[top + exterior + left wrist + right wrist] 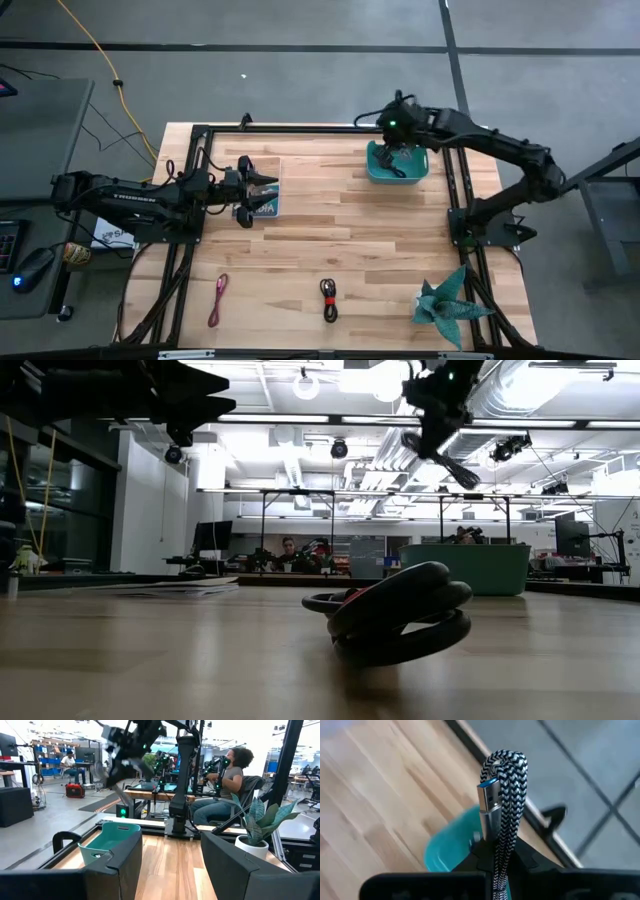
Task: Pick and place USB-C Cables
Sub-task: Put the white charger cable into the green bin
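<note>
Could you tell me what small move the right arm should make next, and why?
Probably lower a little and open its jaws: the right gripper is shut on a braided cable and hangs over the teal bin, so releasing should drop it inside.

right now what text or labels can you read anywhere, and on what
"TROSSEN" in white letters along the left arm.
Card under the left pincer: printing on it, too small to read.
Paper at the table's left edge: dark print, too blurred to read.
Nothing readable on the teal bin, the cables or the plant.
</note>
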Motion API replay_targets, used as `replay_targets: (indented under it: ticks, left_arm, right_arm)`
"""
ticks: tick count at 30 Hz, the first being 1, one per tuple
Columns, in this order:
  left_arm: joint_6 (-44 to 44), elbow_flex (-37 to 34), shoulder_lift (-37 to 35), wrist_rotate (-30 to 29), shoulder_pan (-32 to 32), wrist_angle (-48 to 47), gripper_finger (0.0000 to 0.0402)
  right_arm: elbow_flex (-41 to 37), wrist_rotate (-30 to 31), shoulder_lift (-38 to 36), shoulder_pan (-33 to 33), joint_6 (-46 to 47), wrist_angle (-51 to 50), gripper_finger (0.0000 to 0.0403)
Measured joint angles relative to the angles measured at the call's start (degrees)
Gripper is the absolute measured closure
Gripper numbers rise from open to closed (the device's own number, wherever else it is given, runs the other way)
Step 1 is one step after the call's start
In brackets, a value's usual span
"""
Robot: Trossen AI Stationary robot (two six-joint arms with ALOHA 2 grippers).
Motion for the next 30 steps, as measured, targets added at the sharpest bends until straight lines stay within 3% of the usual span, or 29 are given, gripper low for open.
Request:
replay_targets:
  ticks: [18,23,30]
  left_arm:
    - [-1.5,0.0,0.0,0.0,0.0,-0.6,0.0220]
    - [-1.6,0.0,0.0,0.0,0.0,-1.3,0.0220]
    - [-1.5,0.0,0.0,0.0,0.0,-0.4,0.0220]
  right_arm:
    - [0.0,-1.7,14.4,-4.9,-1.4,-6.8,0.0396]
    - [-7.5,-2.3,13.6,-7.0,-3.5,-4.2,0.0396]
    - [-18.0,-4.3,5.9,-9.4,-3.8,4.6,0.0396]
